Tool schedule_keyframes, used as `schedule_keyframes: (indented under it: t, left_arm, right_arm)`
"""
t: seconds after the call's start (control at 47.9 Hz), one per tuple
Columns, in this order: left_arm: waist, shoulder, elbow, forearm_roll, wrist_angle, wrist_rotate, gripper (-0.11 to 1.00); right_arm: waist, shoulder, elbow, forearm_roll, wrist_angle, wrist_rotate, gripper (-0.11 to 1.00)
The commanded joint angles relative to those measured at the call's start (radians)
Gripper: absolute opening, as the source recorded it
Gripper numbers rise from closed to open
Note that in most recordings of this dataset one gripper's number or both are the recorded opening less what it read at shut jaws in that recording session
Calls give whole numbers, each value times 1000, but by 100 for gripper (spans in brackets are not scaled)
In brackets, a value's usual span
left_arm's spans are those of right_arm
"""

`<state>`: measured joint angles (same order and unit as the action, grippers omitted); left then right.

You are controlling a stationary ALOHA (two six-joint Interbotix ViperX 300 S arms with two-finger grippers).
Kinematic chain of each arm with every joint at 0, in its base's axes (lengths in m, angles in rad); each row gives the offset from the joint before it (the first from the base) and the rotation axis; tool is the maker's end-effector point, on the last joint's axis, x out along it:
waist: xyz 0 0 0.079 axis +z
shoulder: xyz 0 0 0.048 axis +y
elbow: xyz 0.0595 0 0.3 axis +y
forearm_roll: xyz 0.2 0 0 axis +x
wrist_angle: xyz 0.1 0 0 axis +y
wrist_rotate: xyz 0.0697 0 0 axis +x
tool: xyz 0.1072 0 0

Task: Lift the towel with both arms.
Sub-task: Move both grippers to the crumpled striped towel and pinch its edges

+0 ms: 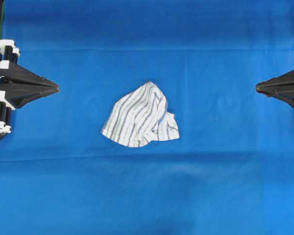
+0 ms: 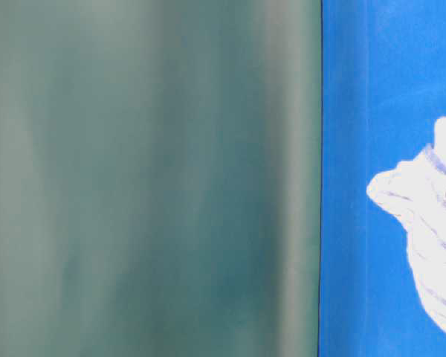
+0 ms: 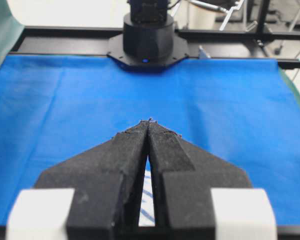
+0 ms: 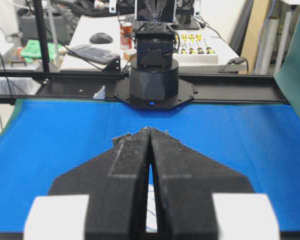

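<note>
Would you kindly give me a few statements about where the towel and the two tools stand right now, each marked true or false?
1. The towel lies crumpled near the middle of the blue table cloth. True.
2. The left tool is shut on the towel. False: it is shut but empty, well apart from the towel at the left edge.
3. The right tool is shut. True.
4. The towel is lifted off the cloth. False: it rests on it.
5. Both tools point toward the towel. True.
</note>
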<state>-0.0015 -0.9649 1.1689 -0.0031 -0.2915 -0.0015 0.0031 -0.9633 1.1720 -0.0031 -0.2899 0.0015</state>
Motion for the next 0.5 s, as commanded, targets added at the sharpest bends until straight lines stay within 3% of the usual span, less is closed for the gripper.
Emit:
schedule_keyframes:
  t: [0.0, 0.251, 0.48]
  left_arm:
    - [-25, 14, -21, -17, 2, -3, 0]
    - [-38, 48, -32, -17, 23, -5, 0]
    - [-64, 158, -52, -17, 17, -8, 0]
  right_arm:
    - [8, 9, -17, 0, -5, 0, 0]
    - [51, 98, -98, 0, 106, 5, 0]
    - [64, 255, -150, 5, 120, 9, 0]
